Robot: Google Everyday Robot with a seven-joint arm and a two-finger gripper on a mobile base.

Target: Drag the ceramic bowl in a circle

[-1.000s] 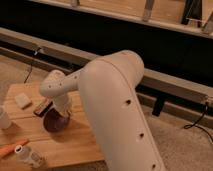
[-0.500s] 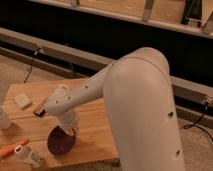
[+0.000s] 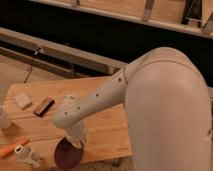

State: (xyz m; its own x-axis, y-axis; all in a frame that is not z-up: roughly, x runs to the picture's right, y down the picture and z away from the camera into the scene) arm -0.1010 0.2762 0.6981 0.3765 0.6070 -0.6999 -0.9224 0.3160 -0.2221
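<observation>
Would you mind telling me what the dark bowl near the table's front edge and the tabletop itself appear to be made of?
The ceramic bowl looks like glazed ceramic: dark maroon with a soft sheen, though plastic cannot be ruled out. The table appears to be light wood, going by its plank lines and matte warm tone. The pincer reaches down at the bowl's rim.

Desk (image 3: pixel 107 125): light wooden top | near front edge: ceramic bowl (image 3: pixel 67 155), pincer (image 3: pixel 76 142) down at its rim | left: pale block (image 3: pixel 22 100), dark bar (image 3: pixel 44 106), white cup (image 3: pixel 4 119) at edge | front left: orange object (image 3: pixel 11 149), small white bottle (image 3: pixel 27 156) lying flat
</observation>
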